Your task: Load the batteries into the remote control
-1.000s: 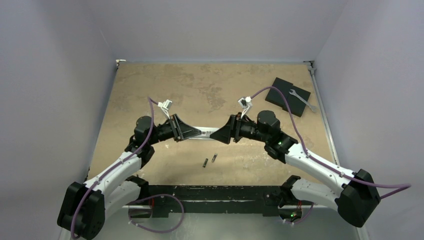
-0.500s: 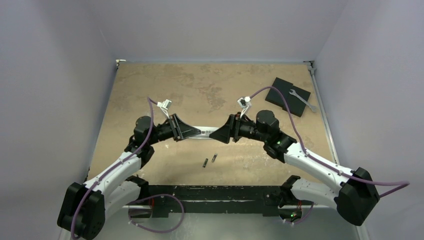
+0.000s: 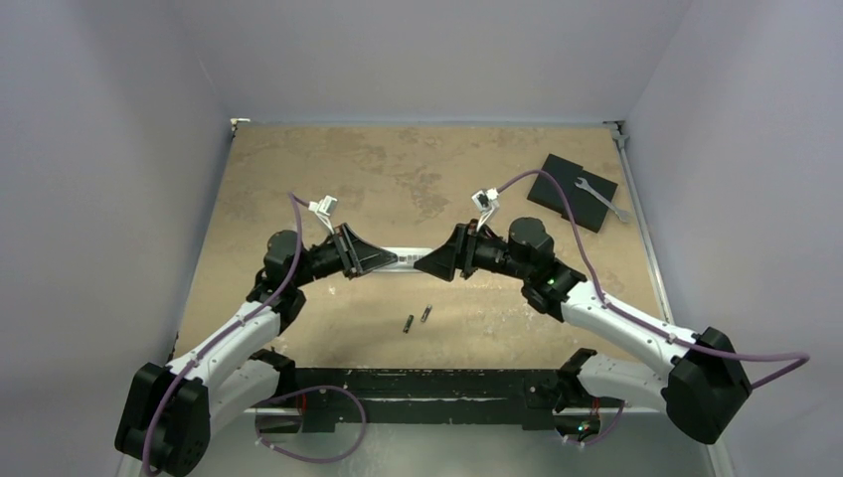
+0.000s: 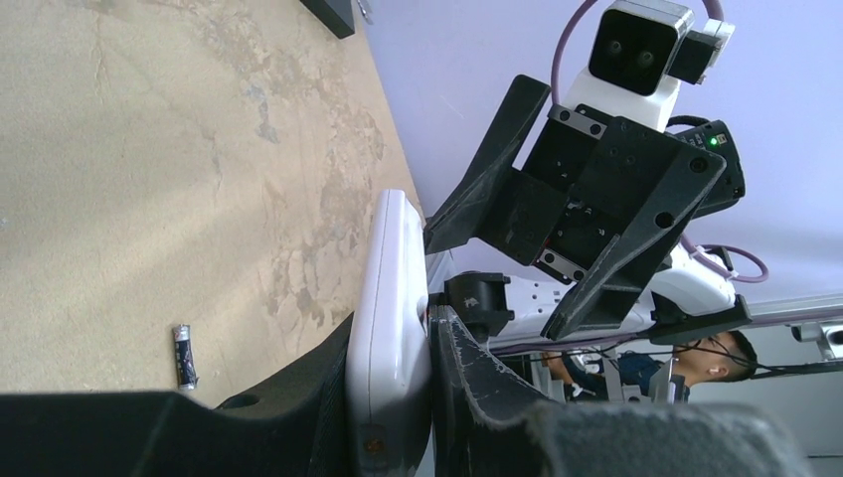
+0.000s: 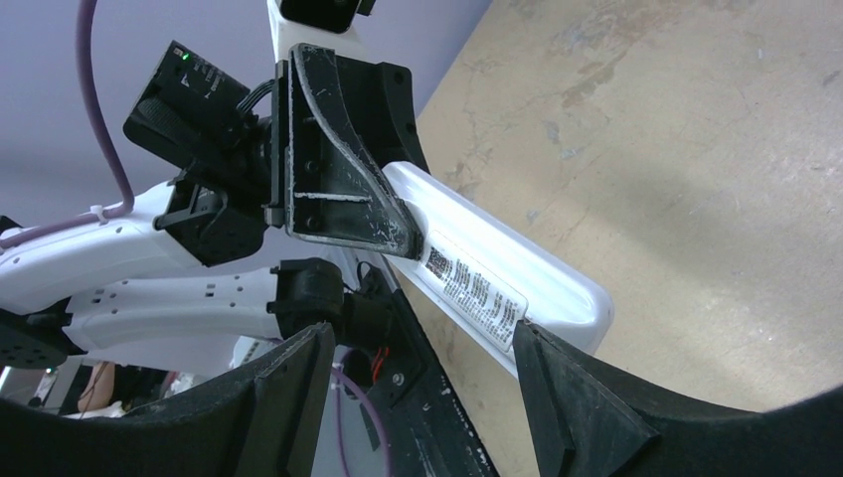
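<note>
White hard plastic: the remote control [image 3: 409, 260] is judged light, stiff and smooth, so likely to slide or twist under a narrow pinch. It is held off the table [image 3: 398, 169], lengthwise between the two arms. The left gripper [image 3: 391, 261] is clamped across one end of it, flat faces against the pads. The right gripper [image 3: 424, 264] stands wide, one fingertip close by the free end and the other well clear; whether the near finger touches the casing cannot be told.

Handling notes:
- A hold across the broad faces near one end is judged best, leaving the back free.
- The batteries [image 3: 417, 318] lie on the table, near the front edge, just apart from each other, well below the remote. They are judged small, hard, round and prone to rolling; a grip across the barrel, not the ends, is advised.

View comparison:
- From the top external view alone are both batteries, the black pad [image 3: 572, 191] and the wrench [image 3: 601, 199] seen.
- In the left wrist view the remote [image 4: 390, 328] is shown edge-on in the pinch; only one battery [image 4: 182, 355] appears.
- In the right wrist view a printed label on the remote [image 5: 497, 273] is revealed, so the back is judged to face the right gripper [image 5: 422, 343]. No cover seam can be made out.
</note>
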